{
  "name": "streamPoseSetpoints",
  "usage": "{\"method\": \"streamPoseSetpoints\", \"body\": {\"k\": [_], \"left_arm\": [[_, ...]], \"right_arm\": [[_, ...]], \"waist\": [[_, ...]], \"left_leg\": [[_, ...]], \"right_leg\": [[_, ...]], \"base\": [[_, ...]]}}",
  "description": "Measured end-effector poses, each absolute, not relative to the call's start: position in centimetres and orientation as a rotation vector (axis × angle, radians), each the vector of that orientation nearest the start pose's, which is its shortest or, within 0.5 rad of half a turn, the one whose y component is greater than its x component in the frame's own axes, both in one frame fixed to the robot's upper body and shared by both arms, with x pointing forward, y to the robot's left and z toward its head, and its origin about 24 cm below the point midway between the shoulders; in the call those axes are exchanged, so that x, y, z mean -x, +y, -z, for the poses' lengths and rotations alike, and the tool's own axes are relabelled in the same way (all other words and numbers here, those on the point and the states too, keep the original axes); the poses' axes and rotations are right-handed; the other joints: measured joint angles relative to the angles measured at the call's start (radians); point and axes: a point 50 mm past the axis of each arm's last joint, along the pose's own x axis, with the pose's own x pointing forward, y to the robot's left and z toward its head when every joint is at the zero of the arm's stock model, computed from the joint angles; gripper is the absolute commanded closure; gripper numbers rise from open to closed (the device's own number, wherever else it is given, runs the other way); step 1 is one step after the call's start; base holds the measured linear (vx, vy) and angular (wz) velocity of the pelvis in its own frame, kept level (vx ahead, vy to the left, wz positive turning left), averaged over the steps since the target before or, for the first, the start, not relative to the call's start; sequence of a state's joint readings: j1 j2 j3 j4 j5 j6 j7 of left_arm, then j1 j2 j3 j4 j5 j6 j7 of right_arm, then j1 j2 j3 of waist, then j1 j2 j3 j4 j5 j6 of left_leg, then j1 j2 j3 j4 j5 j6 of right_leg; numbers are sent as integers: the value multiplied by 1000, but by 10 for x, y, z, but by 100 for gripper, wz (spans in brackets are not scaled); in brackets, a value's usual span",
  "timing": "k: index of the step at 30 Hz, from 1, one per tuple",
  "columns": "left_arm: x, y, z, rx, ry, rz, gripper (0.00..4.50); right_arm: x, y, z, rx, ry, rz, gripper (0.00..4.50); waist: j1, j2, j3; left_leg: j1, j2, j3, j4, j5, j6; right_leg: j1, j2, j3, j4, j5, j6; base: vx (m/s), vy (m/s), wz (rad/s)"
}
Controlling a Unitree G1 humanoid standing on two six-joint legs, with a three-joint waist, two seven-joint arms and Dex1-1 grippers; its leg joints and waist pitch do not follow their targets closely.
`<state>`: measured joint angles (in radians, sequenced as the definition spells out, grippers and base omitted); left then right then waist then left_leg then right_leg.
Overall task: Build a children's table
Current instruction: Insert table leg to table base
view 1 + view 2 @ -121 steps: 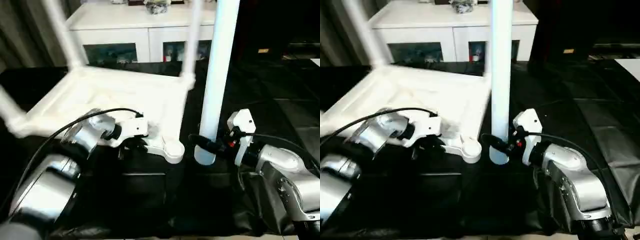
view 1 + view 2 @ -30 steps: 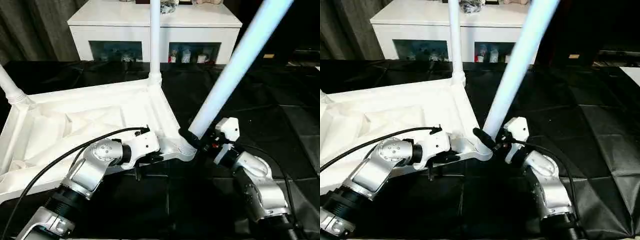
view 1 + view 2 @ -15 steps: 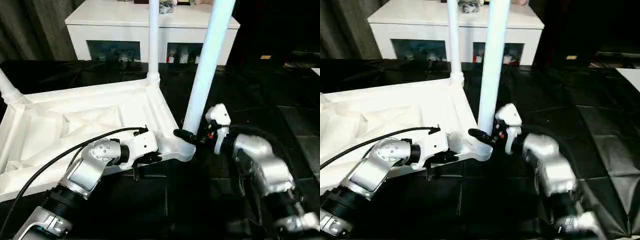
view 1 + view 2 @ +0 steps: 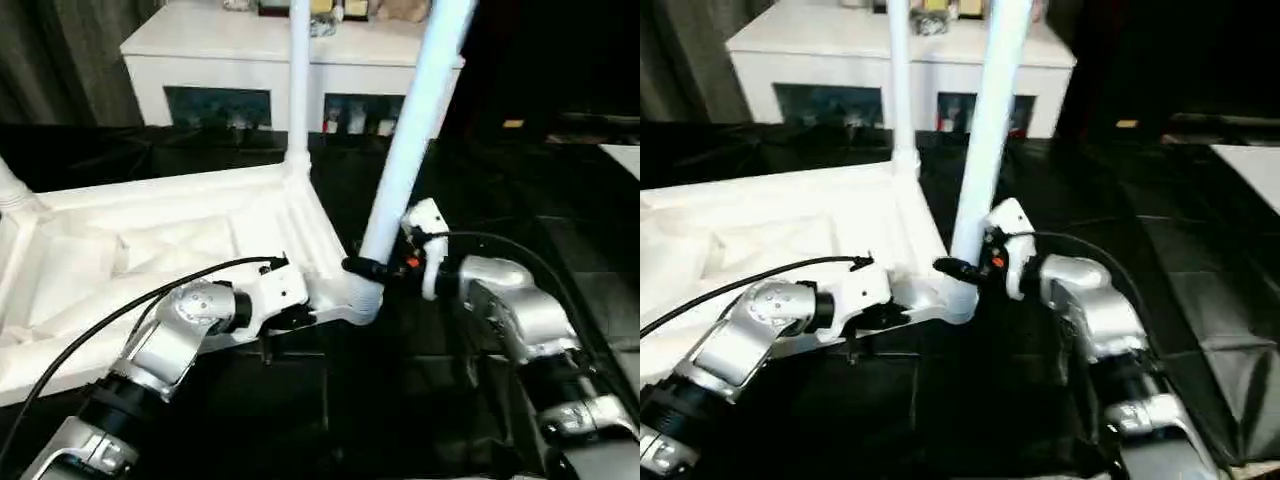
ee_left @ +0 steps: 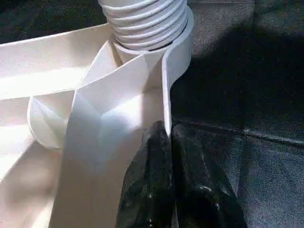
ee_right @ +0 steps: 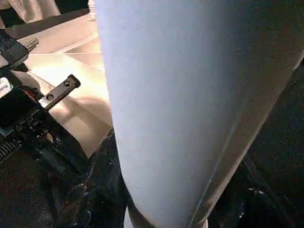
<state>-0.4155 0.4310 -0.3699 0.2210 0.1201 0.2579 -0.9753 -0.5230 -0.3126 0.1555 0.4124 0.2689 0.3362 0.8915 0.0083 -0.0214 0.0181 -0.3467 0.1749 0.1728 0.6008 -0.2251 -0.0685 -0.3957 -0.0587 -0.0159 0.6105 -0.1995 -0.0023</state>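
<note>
Black mat (image 4: 560,200) | left gripper (image 5: 167,137) jaws pinch tabletop (image 4: 150,240) rim | right gripper (image 4: 375,268) jaws clamp leg (image 4: 405,150), top cropped

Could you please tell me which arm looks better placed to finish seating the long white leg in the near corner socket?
Probably the right: its claw grips the long round white plastic leg just above the socket. The left claw is pinching the tabletop's rim, steadying it.

You're in what looks like a furnished room or showroom: a white low cabinet (image 4: 290,65) with glass-fronted openings holding small items, grey curtains (image 4: 60,60), black cloth (image 4: 560,200) underfoot.
</note>
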Motion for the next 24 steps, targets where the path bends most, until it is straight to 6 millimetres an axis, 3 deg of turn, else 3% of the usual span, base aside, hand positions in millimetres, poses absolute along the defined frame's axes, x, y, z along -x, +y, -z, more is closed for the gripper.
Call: {"method": "streamPoseSetpoints", "body": {"k": [6,9,16,21,24], "left_arm": [[-292,129,-46,-587,448,1138,450],[-298,128,-46,-570,462,1063,450],[-311,94,-43,-486,498,886,450],[-315,60,-44,-421,517,814,450],[-313,45,-45,-387,516,821,450]], "right_arm": [[-324,-124,-68,-3,303,-982,267],[-332,-113,-66,-2,284,-871,267],[-353,-95,-65,0,257,-489,267],[-365,-93,-65,19,245,-282,267],[-368,-97,-62,26,257,-193,267]], "waist": [[-4,-3,-2],[-13,-3,-3],[-29,-1,-1],[-27,-2,-2],[-17,-2,-1]], "left_leg": [[0,0,0,0,0,0],[0,0,0,0,1,-1],[-2,-1,-2,0,1,-1],[-4,-3,-1,0,1,-1],[-7,-3,0,-1,1,0]], "right_leg": [[0,0,0,0,0,1],[-2,0,0,0,-2,4],[-3,0,-1,-15,-3,6],[-2,-1,1,-22,-3,6],[-2,-1,2,-23,2,3]], "base": [[0,0,0],[0,0,0],[0,0,0],[0,0,0],[0,0,0]]}}
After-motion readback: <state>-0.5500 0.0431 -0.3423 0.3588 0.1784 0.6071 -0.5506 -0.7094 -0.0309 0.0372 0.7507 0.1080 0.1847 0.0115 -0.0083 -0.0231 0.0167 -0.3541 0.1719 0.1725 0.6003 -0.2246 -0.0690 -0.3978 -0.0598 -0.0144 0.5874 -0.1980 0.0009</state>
